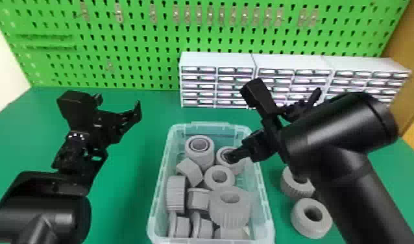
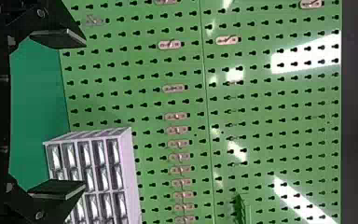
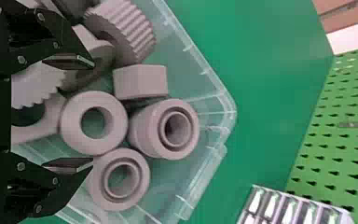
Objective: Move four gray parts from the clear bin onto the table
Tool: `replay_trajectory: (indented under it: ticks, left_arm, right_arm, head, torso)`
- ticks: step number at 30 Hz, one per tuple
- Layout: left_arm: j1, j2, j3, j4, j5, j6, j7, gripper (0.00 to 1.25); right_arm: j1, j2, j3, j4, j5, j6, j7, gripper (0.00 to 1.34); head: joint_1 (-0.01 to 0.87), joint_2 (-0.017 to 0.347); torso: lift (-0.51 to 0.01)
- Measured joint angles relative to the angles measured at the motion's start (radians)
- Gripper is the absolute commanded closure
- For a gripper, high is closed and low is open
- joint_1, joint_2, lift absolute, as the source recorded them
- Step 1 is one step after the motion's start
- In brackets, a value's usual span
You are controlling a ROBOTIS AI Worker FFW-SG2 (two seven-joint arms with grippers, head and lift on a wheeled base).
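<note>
Two gray parts (image 1: 298, 224) lie beside the bin (image 1: 157, 194), likely two to go; above it, the right gripper (image 3: 92, 113) gapes empty.

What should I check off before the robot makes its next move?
1. Right pincer open and unloaded: ok.
2. Gray parts within the clear bin: ok, several.
3. Right pincer touching a part: cannot tell.
4. Left pincer out of the way: ok, left of the bin.
5. Four parts on the table: not ok; I see two, a ridged ring and a smooth ring, right of the bin.
</note>
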Motion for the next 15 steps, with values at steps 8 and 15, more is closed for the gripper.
replay_trajectory:
  ticks: [8, 15]
  left_arm:
    - [0.0, 0.0, 0.002, 0.0, -0.001, 0.002, 0.0, 0.21]
    - [0.004, 0.0, 0.002, 0.0, -0.001, 0.005, 0.0, 0.21]
  right_arm:
    - [0.039, -0.037, 0.0, -0.06, 0.25, 0.071, 0.296, 0.52]
    - [0.078, -0.1, -0.018, -0.186, 0.305, 0.079, 0.372, 0.52]
  head:
    - [0.678, 0.034]
    - [0.678, 0.034]
  torso:
    - [-0.05]
    - [-0.05]
